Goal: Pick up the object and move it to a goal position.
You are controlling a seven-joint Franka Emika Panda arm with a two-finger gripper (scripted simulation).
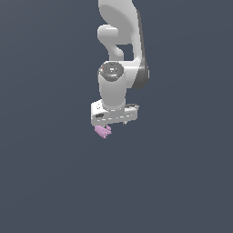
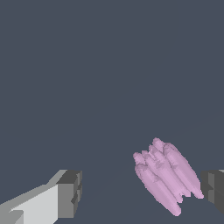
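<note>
The object [image 1: 103, 131] is a small pale pink lumpy thing with short finger-like lobes. In the exterior view it sits just under the white hand, toward the exterior view's left. My gripper [image 1: 114, 124] points down over it and is open. In the wrist view the object [image 2: 166, 175] lies between the two grey fingers, apart from one finger [image 2: 69, 192] and very close to the other finger [image 2: 214, 189]. The gripper [image 2: 141, 190] holds nothing. No goal marker shows in either view.
The white arm [image 1: 120, 54] rises above the hand toward the top of the exterior view. A plain dark grey ground [image 1: 54, 182] fills the rest of both views.
</note>
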